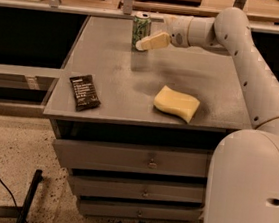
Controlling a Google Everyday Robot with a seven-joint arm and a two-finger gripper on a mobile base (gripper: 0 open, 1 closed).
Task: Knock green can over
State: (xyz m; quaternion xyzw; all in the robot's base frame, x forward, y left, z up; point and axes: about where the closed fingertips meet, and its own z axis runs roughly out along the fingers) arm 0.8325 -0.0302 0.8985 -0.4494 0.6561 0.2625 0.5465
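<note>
The green can (pixel 139 28) stands upright near the back of the grey table (pixel 112 85), light green with whitish print and a silver top. My gripper (pixel 146 43) reaches in from the right on the white arm. Its cream fingertips overlap the can's lower right side and seem to touch it.
A yellow sponge (pixel 176 103) lies on the table's front right. A black snack bar wrapper (pixel 84 92) lies near the front left edge. Drawers sit below the tabletop. A rail and shelving run behind the table. My white base fills the lower right.
</note>
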